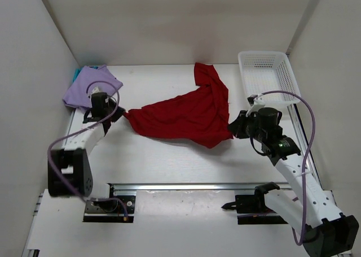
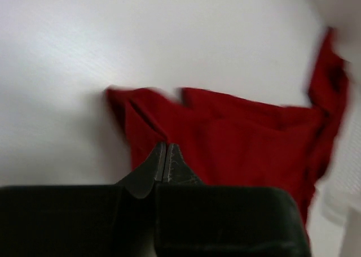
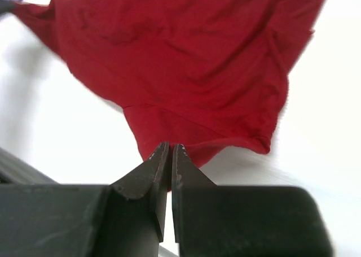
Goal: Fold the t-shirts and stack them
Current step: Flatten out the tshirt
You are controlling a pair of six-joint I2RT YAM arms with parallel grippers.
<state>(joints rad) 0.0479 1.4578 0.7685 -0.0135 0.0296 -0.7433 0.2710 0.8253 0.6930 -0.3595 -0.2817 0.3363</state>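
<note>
The red t-shirt [image 1: 186,113] is stretched across the middle of the table, one part trailing toward the back. My left gripper [image 1: 119,113] is shut on its left corner; the left wrist view shows the fingertips [image 2: 165,149] pinched on the red cloth [image 2: 237,133]. My right gripper [image 1: 232,125] is shut on its right edge; the right wrist view shows the jaws [image 3: 170,149] closed on the red hem [image 3: 186,70]. The lavender t-shirt [image 1: 87,86] lies folded at the back left, with a teal t-shirt edge [image 1: 76,74] showing under it.
A white mesh basket [image 1: 265,73] stands at the back right. White walls enclose the table on three sides. A metal rail [image 1: 186,186] runs along the near edge by the arm bases.
</note>
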